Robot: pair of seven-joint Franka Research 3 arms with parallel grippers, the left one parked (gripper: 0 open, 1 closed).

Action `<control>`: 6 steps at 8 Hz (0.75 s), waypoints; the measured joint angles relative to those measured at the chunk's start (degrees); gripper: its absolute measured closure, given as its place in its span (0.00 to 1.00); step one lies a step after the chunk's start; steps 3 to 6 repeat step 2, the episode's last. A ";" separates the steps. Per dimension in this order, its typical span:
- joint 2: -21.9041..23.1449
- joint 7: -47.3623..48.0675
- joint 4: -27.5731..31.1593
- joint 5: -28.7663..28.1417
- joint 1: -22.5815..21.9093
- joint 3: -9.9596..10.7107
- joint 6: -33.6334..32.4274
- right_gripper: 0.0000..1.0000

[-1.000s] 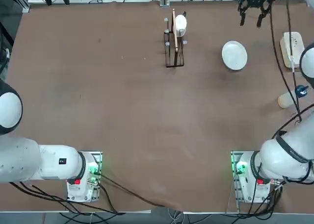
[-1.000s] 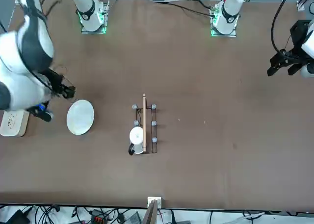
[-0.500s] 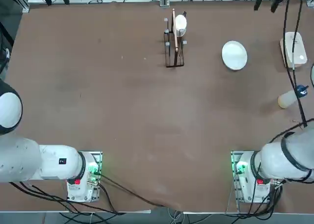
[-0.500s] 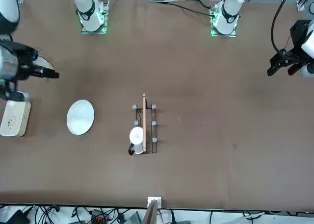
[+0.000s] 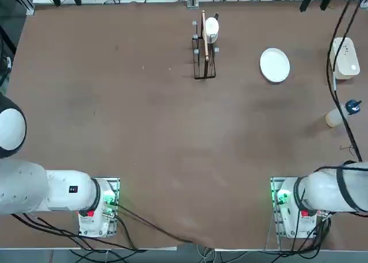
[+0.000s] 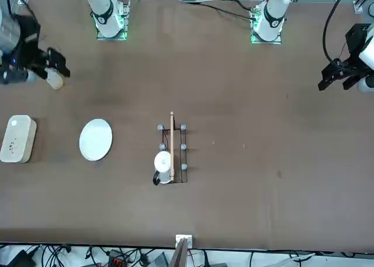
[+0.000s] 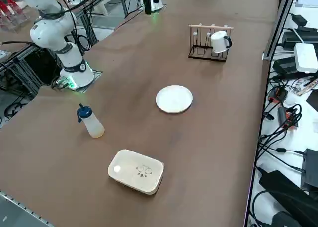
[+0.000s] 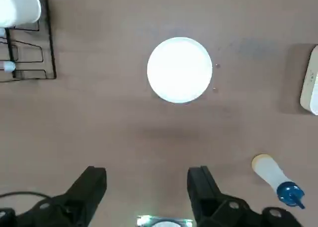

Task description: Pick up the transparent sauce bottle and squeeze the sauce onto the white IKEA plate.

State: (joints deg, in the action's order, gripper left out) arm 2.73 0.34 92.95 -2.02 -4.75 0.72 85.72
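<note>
Right gripper: raised over the table, on the robot's right and base side of the white IKEA plate. Fingers spread wide, nothing between them; not touching the bottle.

Transparent sauce bottle: upright on the table, right of the plate and nearer the arm bases. Blue cap on top, pale tan contents visible low in the body.

Plate: flat on the table, bare.

Cream container: rounded, closed, out to the right of the plate.

Wire rack: well left of the plate, wooden bar along its top, white mug at the rack.
</note>
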 joint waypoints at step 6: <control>0.84 -1.05 1.09 0.01 -0.39 2.35 0.01 0.00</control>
